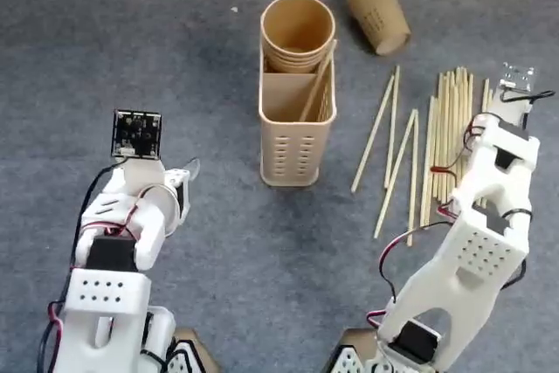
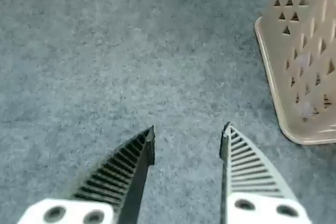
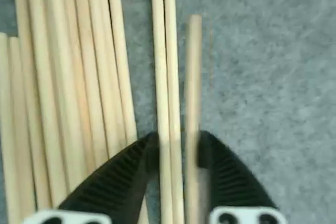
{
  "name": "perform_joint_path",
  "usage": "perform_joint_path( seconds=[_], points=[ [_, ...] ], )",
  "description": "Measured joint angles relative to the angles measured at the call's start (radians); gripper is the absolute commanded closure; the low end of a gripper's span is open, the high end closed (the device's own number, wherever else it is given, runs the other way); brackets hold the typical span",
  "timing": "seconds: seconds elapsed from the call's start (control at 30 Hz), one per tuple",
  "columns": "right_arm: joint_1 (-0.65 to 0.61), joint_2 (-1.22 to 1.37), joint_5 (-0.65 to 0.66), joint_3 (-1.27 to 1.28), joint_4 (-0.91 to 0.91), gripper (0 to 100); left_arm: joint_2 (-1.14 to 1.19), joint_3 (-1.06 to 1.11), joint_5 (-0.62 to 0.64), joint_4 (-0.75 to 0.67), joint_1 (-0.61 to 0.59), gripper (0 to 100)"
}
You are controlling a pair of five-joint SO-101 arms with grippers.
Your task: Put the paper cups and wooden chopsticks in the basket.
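Grey carpet. Chopsticks lie right of basket, long axes in line with your right gripper. Its jaws are narrowed around three, probably pinching. Left gripper, left of basket, is wide and empty.

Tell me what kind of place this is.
Probably a robot-manipulation test bench, not a kitchen: two white robot arms stand over a grey felt-like table cover, with a beige perforated plastic basket and loose pale wooden chopsticks laid out as props.

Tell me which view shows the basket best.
The high view: the whole basket from above, cups stacked in one compartment, chopsticks leaning in the other. The left wrist view catches a corner of its perforated wall.
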Motion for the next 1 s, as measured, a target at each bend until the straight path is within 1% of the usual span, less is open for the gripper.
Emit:
perform_joint_path(
  seconds=[0.17, 0.27, 0.47, 0.67, 0.93, 1.0],
  points=[
    [0.002, 0.002, 0.002, -0.002, 0.009, 99.5, 0.000, 0.000, 0.000, 0.000, 0.002, 80],
    [0.002, -0.002, 0.002, -0.041, 0.066, 99.4, 0.000, 0.000, 0.000, 0.000, 0.000, 80],
    [-0.008, -0.094, -0.005, -0.164, 0.215, 99.4, 0.000, 0.000, 0.000, 0.000, 0.002, 80],
    [-0.021, -0.219, -0.141, -0.288, 0.230, 99.4, 0.000, 0.000, 0.000, 0.000, 0.002, 80],
    [-0.153, -0.339, -0.273, -0.338, 0.227, 99.3, 0.000, 0.000, 0.000, 0.000, 0.000, 80],
    [-0.192, -0.377, -0.284, -0.364, 0.192, 99.3, 0.000, 0.000, 0.000, 0.000, 0.000, 80]
  ],
)
